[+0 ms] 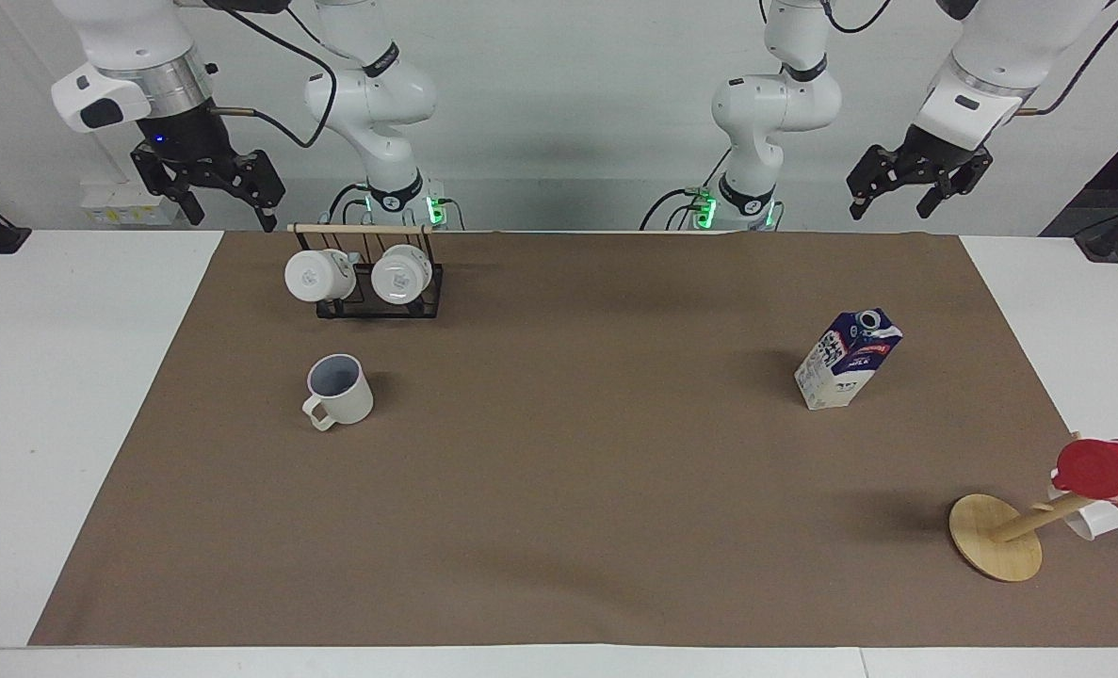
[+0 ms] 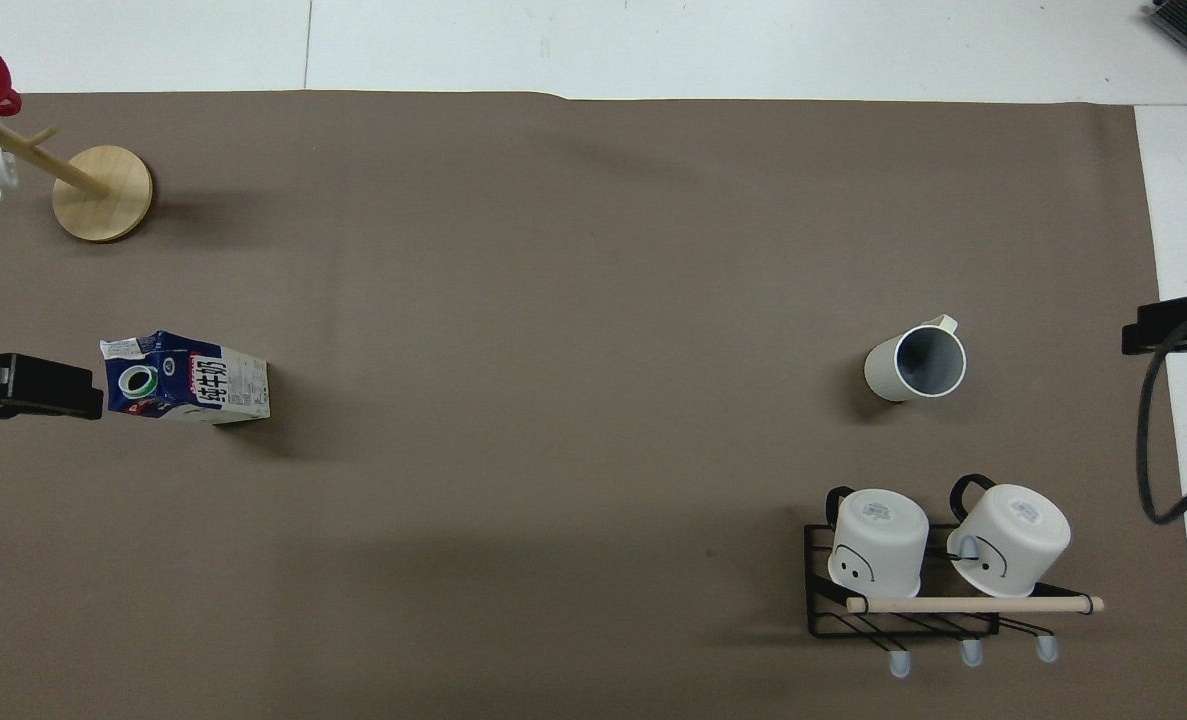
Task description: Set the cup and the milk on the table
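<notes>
The cream-white cup (image 1: 340,391) (image 2: 916,362) stands upright on the brown sheet of the table (image 1: 69,377), toward the right arm's end, its handle pointing away from the robots. The blue and white milk (image 1: 847,360) (image 2: 185,378) carton stands on the sheet toward the left arm's end. My right gripper (image 1: 229,212) hangs open and empty in the air over the table's robot-side edge, beside the mug rack. My left gripper (image 1: 898,202) hangs open and empty over the same edge, above and apart from the milk.
A black wire rack (image 1: 365,278) with a wooden rod holds two white mugs, nearer to the robots than the cup. A round wooden stand (image 1: 996,537) carrying a red cup (image 1: 1105,469) and a small white mug sits at the left arm's end, farther out than the milk.
</notes>
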